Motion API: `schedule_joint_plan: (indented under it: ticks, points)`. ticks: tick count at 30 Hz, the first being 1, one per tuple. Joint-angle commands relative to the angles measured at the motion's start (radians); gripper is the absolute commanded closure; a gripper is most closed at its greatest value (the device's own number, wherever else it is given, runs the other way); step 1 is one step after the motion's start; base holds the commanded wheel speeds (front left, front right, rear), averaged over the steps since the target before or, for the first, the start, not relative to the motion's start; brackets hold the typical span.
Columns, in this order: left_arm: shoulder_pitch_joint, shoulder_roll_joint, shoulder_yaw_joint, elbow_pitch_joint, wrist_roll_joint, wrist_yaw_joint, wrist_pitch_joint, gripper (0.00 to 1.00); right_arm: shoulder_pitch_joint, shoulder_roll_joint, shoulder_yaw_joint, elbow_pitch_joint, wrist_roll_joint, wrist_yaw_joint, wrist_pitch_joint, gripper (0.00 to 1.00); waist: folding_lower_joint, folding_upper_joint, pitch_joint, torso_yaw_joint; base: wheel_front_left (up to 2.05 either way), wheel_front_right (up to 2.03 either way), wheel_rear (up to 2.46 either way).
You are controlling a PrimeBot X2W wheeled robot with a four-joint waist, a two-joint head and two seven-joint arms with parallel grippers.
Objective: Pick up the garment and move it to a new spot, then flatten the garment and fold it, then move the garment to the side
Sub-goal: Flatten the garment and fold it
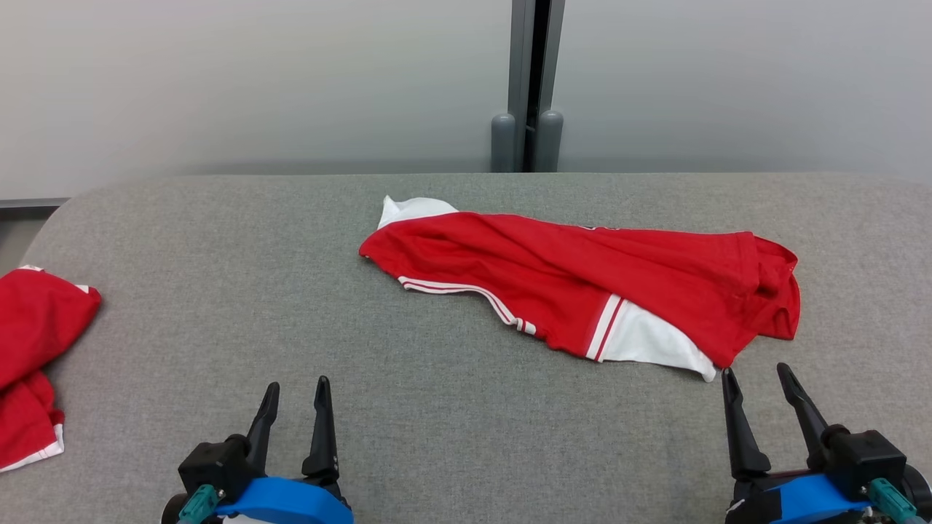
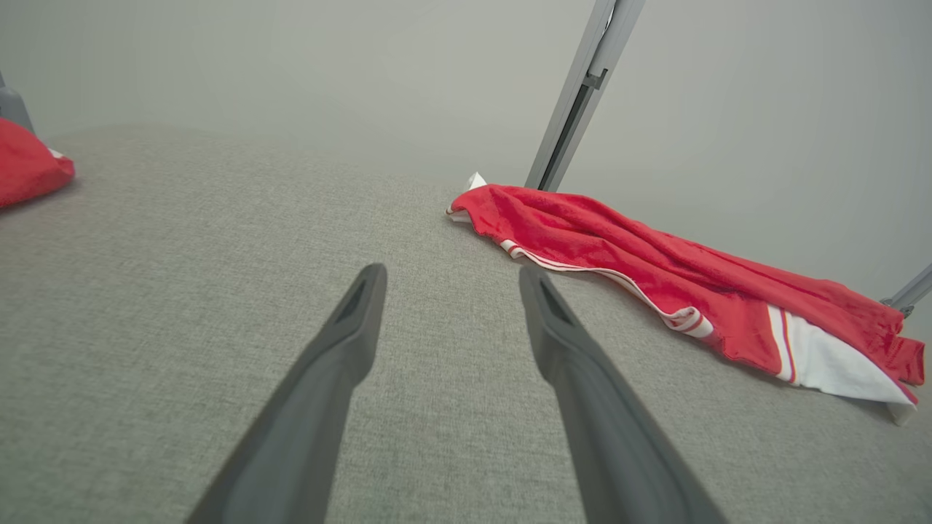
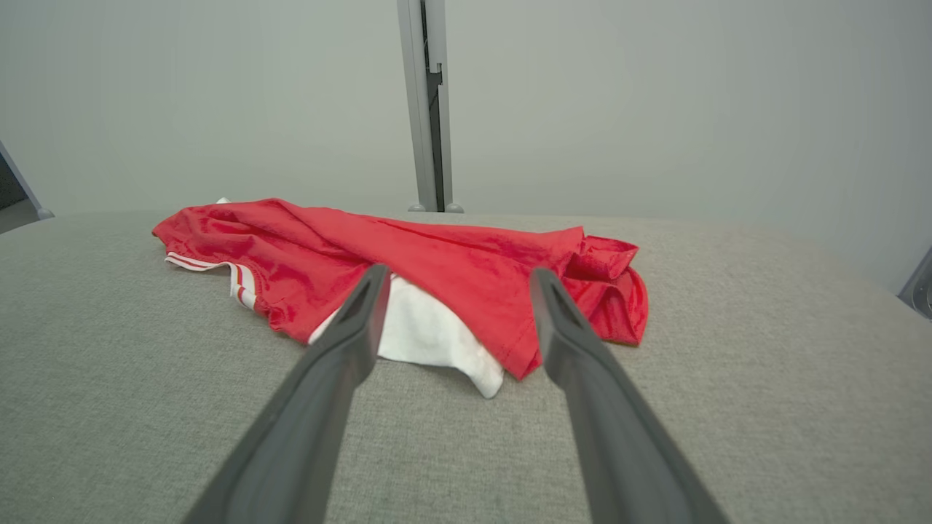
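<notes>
A crumpled red garment (image 1: 575, 280) with white panels and white-striped trim lies on the grey table (image 1: 291, 291), right of centre. The same garment (image 2: 677, 284) stretches across the right of the left wrist view, and its near white corner (image 3: 437, 342) lies just beyond the fingers in the right wrist view. My left gripper (image 1: 297, 391) is held open above the table, near the table's front edge, well left of the garment. My right gripper (image 1: 757, 378) stands open just in front of the garment's near right corner, not touching it.
A second red cloth with a white hem (image 1: 33, 356) lies at the table's left edge, also seen as the red cloth (image 2: 29, 167) in the left wrist view. A grey post (image 1: 528, 87) stands against the pale wall behind the table.
</notes>
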Motion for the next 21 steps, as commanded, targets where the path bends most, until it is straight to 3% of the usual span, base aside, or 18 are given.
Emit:
schedule_joint_plan:
  ticks: [1,12,21]
  points:
    - [0.0,-0.001,0.007,0.004,0.005,-0.001,-0.003,0.0,-0.01,-0.004,0.0,0.002,0.002,0.0,-0.001,0.0,0.0,0.0,0.001,0.0,0.0,0.0,0.0]
    - [-0.016,-0.005,0.01,0.012,0.02,-0.007,-0.003,0.0,-0.017,-0.004,-0.011,0.009,-0.007,0.0,-0.001,0.0,0.0,0.0,0.014,0.003,0.0,0.0,0.0]
    - [-0.053,-0.005,0.001,-0.002,0.037,-0.009,-0.003,0.0,-0.104,-0.004,-0.072,0.136,-0.207,0.0,-0.001,0.0,0.0,0.0,0.07,0.03,0.0,0.0,0.0]
